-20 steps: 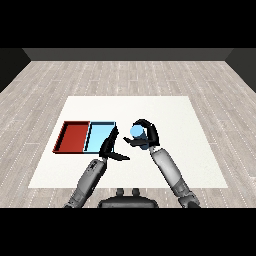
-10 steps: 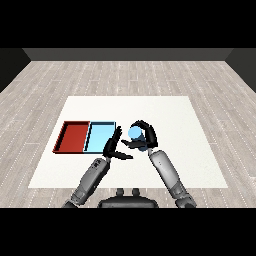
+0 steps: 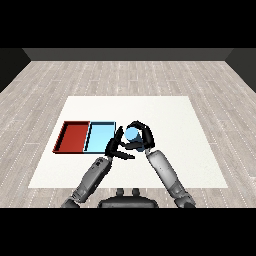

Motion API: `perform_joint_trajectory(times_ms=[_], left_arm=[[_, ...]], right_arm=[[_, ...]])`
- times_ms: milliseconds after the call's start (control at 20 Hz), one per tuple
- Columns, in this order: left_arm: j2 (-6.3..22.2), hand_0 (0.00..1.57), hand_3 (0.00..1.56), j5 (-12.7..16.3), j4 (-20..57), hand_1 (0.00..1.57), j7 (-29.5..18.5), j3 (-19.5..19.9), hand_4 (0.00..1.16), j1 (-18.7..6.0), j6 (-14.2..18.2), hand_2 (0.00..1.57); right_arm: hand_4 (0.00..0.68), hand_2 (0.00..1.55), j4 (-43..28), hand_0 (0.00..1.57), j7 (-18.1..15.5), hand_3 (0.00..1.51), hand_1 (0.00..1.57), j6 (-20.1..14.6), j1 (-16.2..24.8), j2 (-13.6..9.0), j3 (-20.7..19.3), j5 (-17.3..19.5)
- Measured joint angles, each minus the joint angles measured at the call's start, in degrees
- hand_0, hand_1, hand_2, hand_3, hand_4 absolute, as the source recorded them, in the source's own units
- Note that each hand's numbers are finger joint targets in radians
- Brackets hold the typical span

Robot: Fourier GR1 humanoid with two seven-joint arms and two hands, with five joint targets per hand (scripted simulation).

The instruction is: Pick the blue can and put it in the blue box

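the blue can (image 3: 132, 134) sits inside the curled fingers (image 3: 142, 125) of the right hand (image 3: 141, 140), which wrap over its top and far side while the thumb closes in from below, so the hand is clenched around the can. the can's pale blue round end faces up and toward the viewer, and it appears held above the white desk (image 3: 165, 115) rather than standing on it, though the contact underneath cannot be made out. just to the left of those fingers lies the light blue tray (image 3: 100, 136), its near right corner close beside the can but not under it; the can is outside the tray. the left hand (image 3: 116, 146) sits right beside the right hand, its fingers straight and spread, released and holding nothing, with the tips reaching up toward the blue tray's right edge and toward the can. whether they touch the can cannot be told. further left of the fingers, touching the blue tray side by side, is the red tray (image 3: 74, 137). both grey forearms rise from the lower edge of the view, meeting near the middle of the desk.
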Motion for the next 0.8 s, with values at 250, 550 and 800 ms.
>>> perform_joint_trajectory(times_ms=[250,550,800], left_arm=[[0.0,0.0,0.0,0.3,0.58,0.0,-0.69,0.59,0.0,0.03,-1.39,0.0],[0.0,0.0,0.0,3.54,2.35,0.0,-2.64,-4.15,0.0,-2.34,2.66,0.0],[0.01,0.0,0.0,4.55,2.48,0.0,-3.74,-4.25,0.0,-2.82,1.68,0.0]], right_arm=[[0.628,1.45,1.07,1.46,-0.83,1.39,1.46,-1.3,-0.72,0.04,1.56,-1.64],[0.589,1.45,3.67,1.46,-3.32,1.39,1.46,-4.93,-1.88,0.05,3.64,-6.82],[0.597,1.45,4.76,1.46,-4.96,1.38,1.46,-4.61,-2.33,0.05,3.21,-10.22]])
